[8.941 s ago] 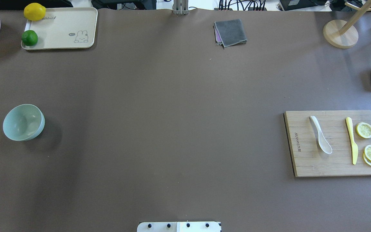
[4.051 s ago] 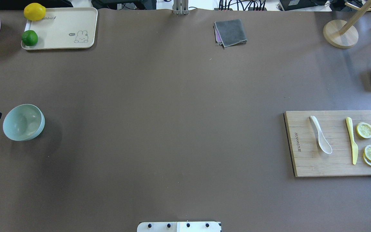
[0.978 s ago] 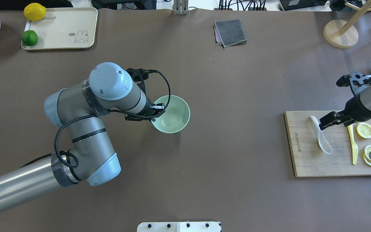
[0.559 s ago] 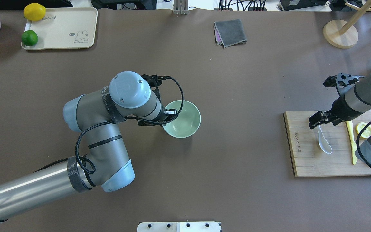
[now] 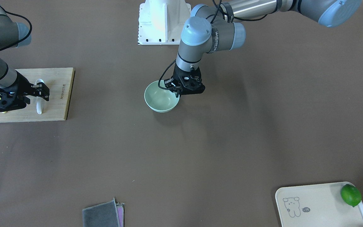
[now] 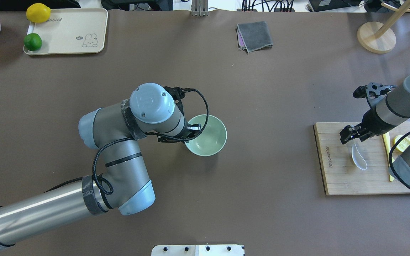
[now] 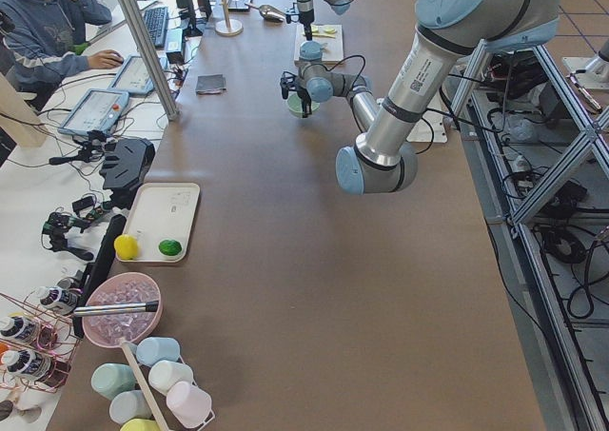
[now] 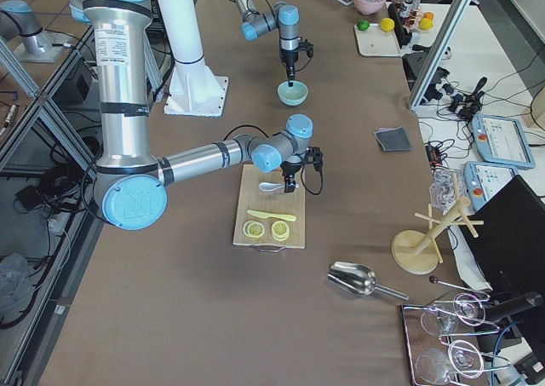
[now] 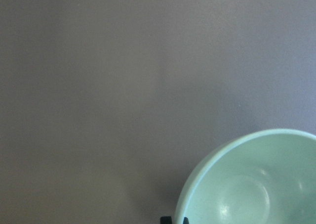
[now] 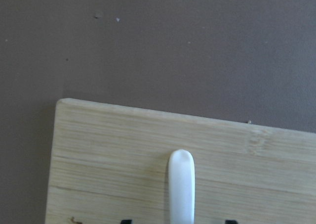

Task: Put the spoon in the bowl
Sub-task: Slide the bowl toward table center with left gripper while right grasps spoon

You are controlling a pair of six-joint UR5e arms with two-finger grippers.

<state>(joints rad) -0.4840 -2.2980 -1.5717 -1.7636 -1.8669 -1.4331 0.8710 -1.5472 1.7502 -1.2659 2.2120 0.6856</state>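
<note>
Slippage is the main risk: the right gripper (image 6: 350,137) hangs spread astride the glossy handle of the spoon (image 6: 358,158) on the cutting board (image 6: 336,177), so an off-centre close could squirt it aside. The left gripper (image 5: 179,90) pinches the rim of the bowl (image 6: 208,138) at mid-table, and a weak pinch could tip it.
</note>
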